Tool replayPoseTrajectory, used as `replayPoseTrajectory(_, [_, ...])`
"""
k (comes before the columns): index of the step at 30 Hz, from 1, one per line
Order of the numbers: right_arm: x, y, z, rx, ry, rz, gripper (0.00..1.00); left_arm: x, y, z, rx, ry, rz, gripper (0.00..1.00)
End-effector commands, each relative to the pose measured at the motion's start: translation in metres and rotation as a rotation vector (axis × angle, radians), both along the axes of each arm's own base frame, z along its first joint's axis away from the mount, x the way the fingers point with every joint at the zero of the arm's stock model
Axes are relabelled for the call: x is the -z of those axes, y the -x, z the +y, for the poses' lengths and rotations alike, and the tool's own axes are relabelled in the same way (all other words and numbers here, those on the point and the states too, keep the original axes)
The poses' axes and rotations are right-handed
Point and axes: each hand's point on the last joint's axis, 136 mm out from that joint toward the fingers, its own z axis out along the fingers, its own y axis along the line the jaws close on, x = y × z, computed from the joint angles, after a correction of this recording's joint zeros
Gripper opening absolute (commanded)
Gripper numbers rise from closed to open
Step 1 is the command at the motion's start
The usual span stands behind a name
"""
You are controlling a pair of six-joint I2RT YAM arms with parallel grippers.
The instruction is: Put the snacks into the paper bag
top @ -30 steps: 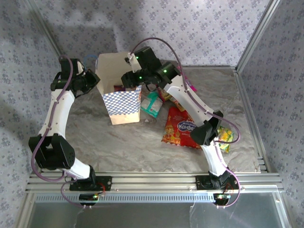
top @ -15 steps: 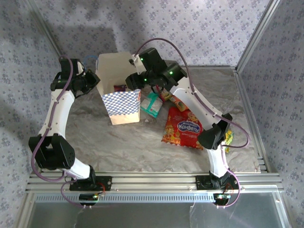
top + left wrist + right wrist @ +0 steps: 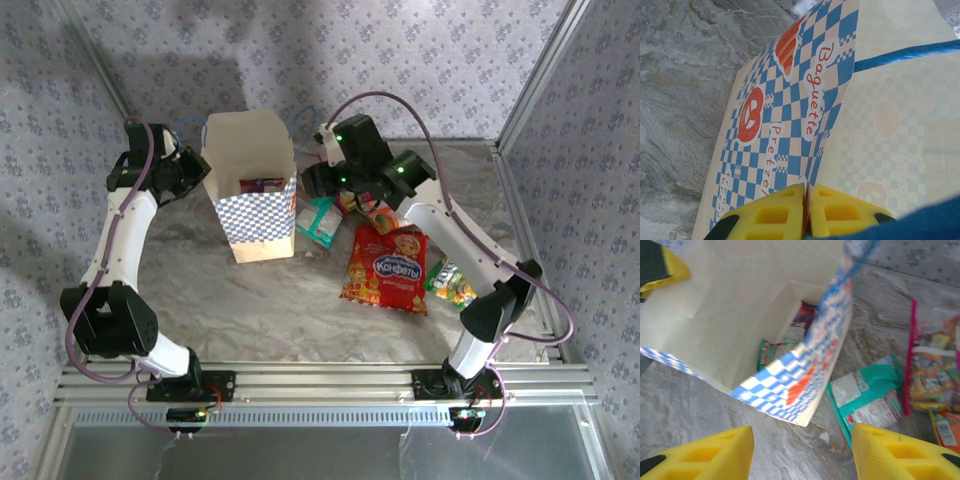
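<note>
The paper bag (image 3: 256, 212) stands open at the back left, blue-white checks on its front. My left gripper (image 3: 196, 168) is shut on its left rim, yellow fingers (image 3: 775, 212) pinching the paper edge (image 3: 790, 115) below the blue cord handle (image 3: 905, 52). A purple-white packet (image 3: 802, 316) and a teal one (image 3: 766, 352) lie inside the bag (image 3: 730, 300). My right gripper (image 3: 316, 184) hovers just right of the bag, open and holding nothing (image 3: 802, 452). On the table lie a teal-white packet (image 3: 320, 220), an orange one (image 3: 380, 215), the large red one (image 3: 386, 268) and a green-yellow one (image 3: 452, 285).
A magenta-edged packet of mixed sweets (image 3: 935, 367) lies right of the teal-white packet (image 3: 865, 395). The marbled table top (image 3: 250, 310) is bare in front of the bag. Metal frame posts and patterned walls close in the back and both sides.
My right gripper has drawn back from above the bag's mouth to its right side, its jaws widening. The forearm swung right, uncovering the green-yellow packet. The left arm stayed put.
</note>
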Motion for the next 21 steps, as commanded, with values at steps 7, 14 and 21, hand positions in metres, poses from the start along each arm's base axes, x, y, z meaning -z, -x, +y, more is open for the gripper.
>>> replayPoseTrajectory(7, [-0.002,0.001,-0.068,0.214,-0.058,-0.004,0.57,-0.022,0.005,-0.004,0.018,-0.003,-0.045,0.10])
replayPoseTrajectory(14, [0.020,0.009,-0.110,0.330,-0.049,0.058,0.65,-0.020,0.005,-0.008,0.026,-0.002,-0.038,0.10])
replayPoseTrajectory(21, [0.050,0.022,-0.148,0.433,-0.028,0.145,0.73,-0.021,0.005,-0.009,0.034,-0.010,-0.034,0.11])
